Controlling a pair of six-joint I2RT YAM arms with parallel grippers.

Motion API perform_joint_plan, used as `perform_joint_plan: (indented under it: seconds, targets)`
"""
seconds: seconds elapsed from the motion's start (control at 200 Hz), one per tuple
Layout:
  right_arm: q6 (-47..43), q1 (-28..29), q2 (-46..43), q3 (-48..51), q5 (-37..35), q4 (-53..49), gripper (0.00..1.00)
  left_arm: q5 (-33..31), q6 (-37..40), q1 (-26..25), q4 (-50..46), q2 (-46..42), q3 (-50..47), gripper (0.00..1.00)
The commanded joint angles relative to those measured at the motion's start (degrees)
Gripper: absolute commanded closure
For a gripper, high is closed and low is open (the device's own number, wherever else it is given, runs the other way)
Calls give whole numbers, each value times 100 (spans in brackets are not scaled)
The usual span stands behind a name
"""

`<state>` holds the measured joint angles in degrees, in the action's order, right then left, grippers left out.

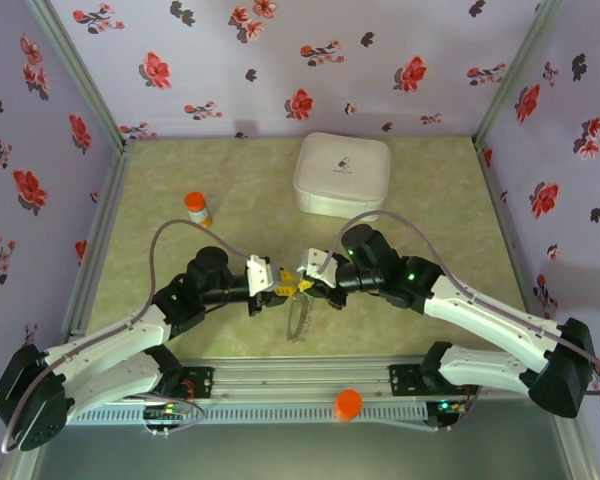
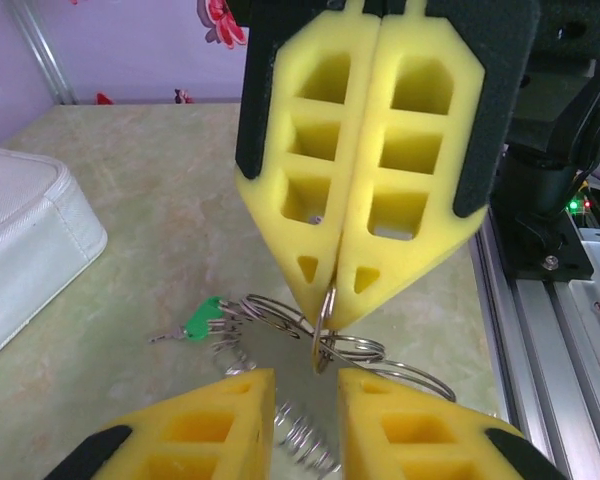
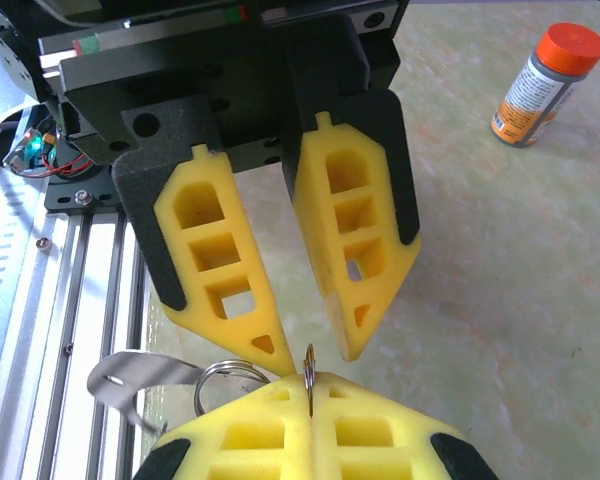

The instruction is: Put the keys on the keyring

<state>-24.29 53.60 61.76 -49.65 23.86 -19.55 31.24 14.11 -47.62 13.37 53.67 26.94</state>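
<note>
So far: we cannot confirm any key threaded; one green key point(image 2: 202, 318) hangs above the tabletop point(image 2: 130, 250).
Ring: the keyring point(image 2: 323, 340) stands edge-on, pinched in the closed right tool point(image 2: 330, 300).
Other arm: the left tool point(image 3: 315, 348) holds nothing, jaws apart around the ring's edge.
Remaining: threading the keys, we judge.
Containers: white case point(image 1: 342, 175) lidded, orange-capped bottle point(image 1: 197, 208) capped; contents hidden.

The pale green desk point(image 1: 170, 170) is carrying a white case point(image 1: 342, 175) lying toward twelve o'clock and an orange-capped bottle point(image 1: 197, 208) standing at ten; the keyring point(image 1: 300, 318) is held in the air near six.
</note>
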Motion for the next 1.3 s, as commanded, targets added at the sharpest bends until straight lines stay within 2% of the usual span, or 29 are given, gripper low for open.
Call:
perform_joint_plan:
  seconds: [0.0,0.305,0.44,0.54,0.685,0.73,0.8,0.875,0.92,1.135,1.295]
  targets:
    - [-169,71,-37,-36,107,14,100,179,41,-33,254,29,-31,77]
    - [-239,134,62,-102,33,-27,100,269,-18,-64,397,55,-57,84]
    - [-276,165,120,-132,28,-23,100,286,-18,-65,395,64,-62,90]
    - [-271,168,117,-132,34,-2,100,286,12,-64,369,69,-61,100]
    - [-244,175,-48,-7,-142,110,100,277,49,-65,360,62,-70,100]
    - [-198,173,-175,86,-236,177,92,269,19,-66,389,50,-98,100]
    - [-145,160,-416,236,-376,219,84,219,-83,-64,512,8,-189,100]
    - [-70,162,-651,368,-602,186,64,113,-211,-64,720,-60,-315,100]
    - [-32,163,-798,455,-729,149,60,70,-283,-64,834,-92,-384,100]
    - [-335,222,-1410,1063,-1294,158,61,-141,-731,-64,1461,-170,-644,100]
    - [-959,576,-1626,1631,-1830,805,68,-175,-1002,-64,1730,-201,-786,100]
